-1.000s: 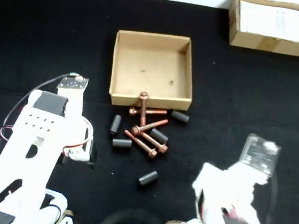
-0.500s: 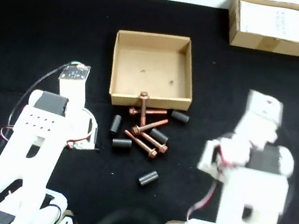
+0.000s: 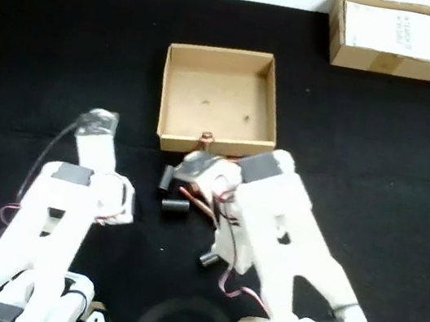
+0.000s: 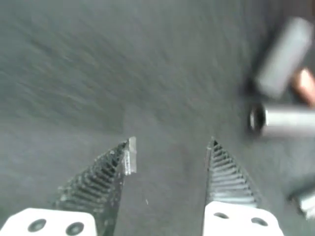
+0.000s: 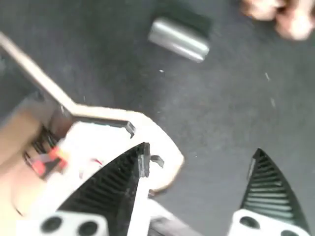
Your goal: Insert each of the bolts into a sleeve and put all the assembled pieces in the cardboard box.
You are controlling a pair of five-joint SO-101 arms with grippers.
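I am judging the copper bolts (image 3: 192, 199) to be stiff, smooth bits of metal that are going to roll or skid at a nudge, so I am planning to take one across its shank close under the head. The dark sleeves (image 3: 175, 207) are looking light and round (probably keener to roll than the bolts), and I am favouring a hold across the middle, leaving the bore end free. Both kinds are lying mixed in a loose heap near the middle of the desk (image 3: 381, 156), just on the near side of the front wall of the cardboard box (image 3: 242, 146), with one bolt head right up against that wall. The right pincer (image 5: 201, 150) is hanging wide open and empty over bare cloth on the near right side of the heap, with one sleeve (image 5: 179, 37) lying ahead of its tips. The right arm (image 3: 286, 231) is covering part of the pile in the high view. The left pincer (image 4: 170, 145) is standing partly open and empty over bare cloth just beside the heap, on the side toward the desk's left edge. Room is looking tight there, with crossed bolts, the box wall and both arms close together. I am counting on the open cloth toward the right and near edges, since a second box (image 3: 388, 64) is occupying the far right corner.
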